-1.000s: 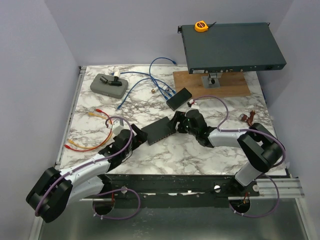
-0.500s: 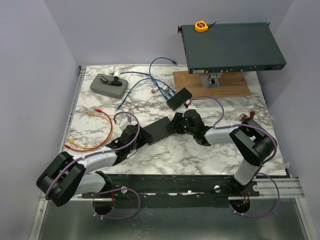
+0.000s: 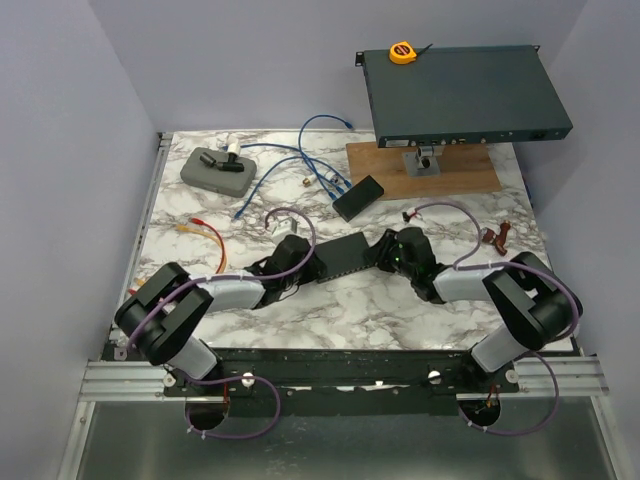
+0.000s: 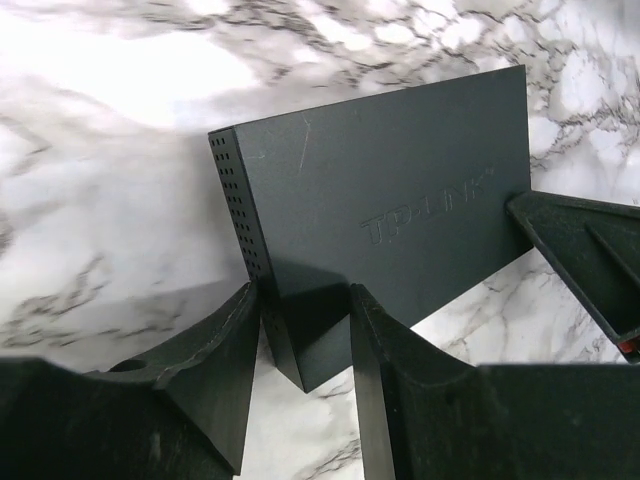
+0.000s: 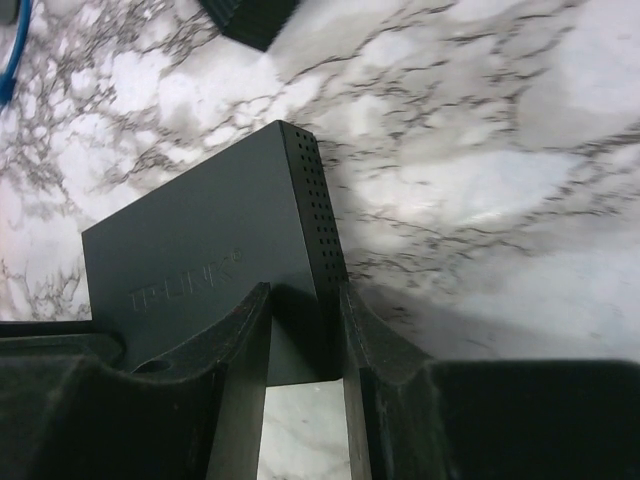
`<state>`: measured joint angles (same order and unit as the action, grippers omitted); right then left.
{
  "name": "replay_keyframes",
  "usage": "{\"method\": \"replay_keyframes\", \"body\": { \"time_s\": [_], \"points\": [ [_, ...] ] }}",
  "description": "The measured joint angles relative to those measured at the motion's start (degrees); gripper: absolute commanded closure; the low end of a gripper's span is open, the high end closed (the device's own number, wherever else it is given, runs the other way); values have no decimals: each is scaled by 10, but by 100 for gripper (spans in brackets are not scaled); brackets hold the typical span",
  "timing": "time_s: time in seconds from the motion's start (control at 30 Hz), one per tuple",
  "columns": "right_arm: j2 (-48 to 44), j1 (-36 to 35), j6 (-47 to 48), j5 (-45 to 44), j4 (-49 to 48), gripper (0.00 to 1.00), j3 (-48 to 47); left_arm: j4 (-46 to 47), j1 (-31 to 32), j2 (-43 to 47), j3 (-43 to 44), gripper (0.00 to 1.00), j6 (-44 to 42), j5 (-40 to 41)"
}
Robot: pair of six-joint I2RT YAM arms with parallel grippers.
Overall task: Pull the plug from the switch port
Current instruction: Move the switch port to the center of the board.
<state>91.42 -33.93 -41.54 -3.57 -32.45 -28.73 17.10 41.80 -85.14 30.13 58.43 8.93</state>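
We had L claw & R claw each pinched snug on one end of the switch, bracing it; nxt move, we reckoned, needed finding the unseen plug.

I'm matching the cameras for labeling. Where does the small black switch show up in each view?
Top external: switch just below centre.
Left wrist: switch fills the middle, vented end left.
Right wrist: switch centre-left, vented end right.
Shared landmark: the marble table beneath it.
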Motion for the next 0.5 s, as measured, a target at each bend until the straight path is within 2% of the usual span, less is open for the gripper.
{"method": "replay_keyframes", "body": {
  "time_s": [0.5],
  "points": [
    [-73,145,-24,-20,75,68,33,-7,58,-179,204,66,-44,-5]
  ]
}}
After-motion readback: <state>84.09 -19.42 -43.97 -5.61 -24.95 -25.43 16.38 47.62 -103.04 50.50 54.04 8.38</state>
